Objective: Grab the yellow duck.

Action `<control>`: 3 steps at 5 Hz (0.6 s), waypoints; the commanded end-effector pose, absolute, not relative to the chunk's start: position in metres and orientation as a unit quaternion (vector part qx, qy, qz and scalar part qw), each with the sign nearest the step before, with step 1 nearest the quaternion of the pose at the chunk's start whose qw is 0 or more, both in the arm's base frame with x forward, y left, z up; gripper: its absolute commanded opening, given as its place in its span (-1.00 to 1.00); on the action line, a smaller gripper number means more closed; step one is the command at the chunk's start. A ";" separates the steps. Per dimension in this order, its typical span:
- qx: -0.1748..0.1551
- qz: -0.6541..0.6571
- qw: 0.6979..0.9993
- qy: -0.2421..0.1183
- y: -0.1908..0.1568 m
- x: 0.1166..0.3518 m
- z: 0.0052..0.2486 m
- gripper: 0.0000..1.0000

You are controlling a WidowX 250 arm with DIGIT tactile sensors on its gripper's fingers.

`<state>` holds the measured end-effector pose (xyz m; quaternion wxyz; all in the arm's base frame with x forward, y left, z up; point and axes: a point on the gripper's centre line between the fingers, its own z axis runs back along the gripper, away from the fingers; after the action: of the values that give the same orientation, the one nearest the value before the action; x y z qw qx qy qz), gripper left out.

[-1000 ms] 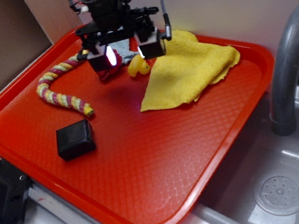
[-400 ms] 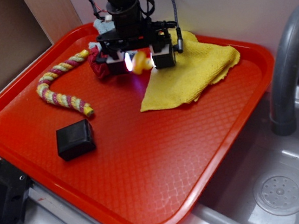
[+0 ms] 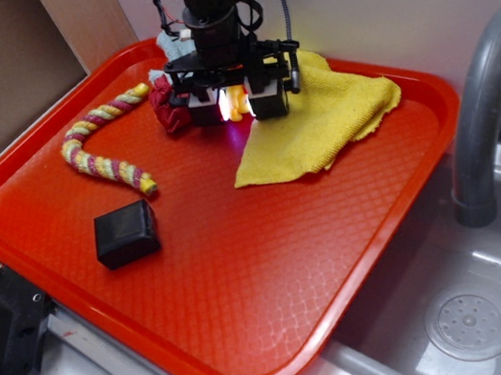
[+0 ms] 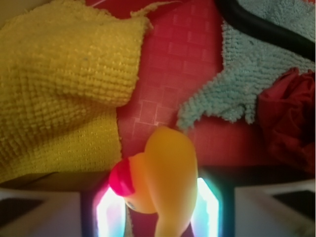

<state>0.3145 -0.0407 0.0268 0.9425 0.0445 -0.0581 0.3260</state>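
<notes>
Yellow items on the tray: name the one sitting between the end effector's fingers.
The yellow duck, small and glossy, sits between the end effector fingers. The yellow cloth lies flat beside it; the braided rope lies apart.

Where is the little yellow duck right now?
The yellow duck sits between the end effector fingers at the tray's far side, between yellow cloth and red cloth.

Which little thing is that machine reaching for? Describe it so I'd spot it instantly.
On the red tray, look at the far edge beside the big yellow cloth. Between the end effector fingers sits the yellow duck: tiny, glossy and smooth with a red beak, unlike the fuzzy cloths around it.
</notes>
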 end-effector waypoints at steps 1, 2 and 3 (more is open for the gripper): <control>0.042 0.259 0.960 -0.095 -0.036 0.286 0.115 -1.00; 0.008 0.178 0.980 -0.091 -0.038 0.261 0.165 -1.00; -0.014 0.106 0.989 -0.101 -0.033 0.231 0.202 -1.00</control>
<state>0.2216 -0.0449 0.1880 0.9921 -0.0080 -0.0709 0.1033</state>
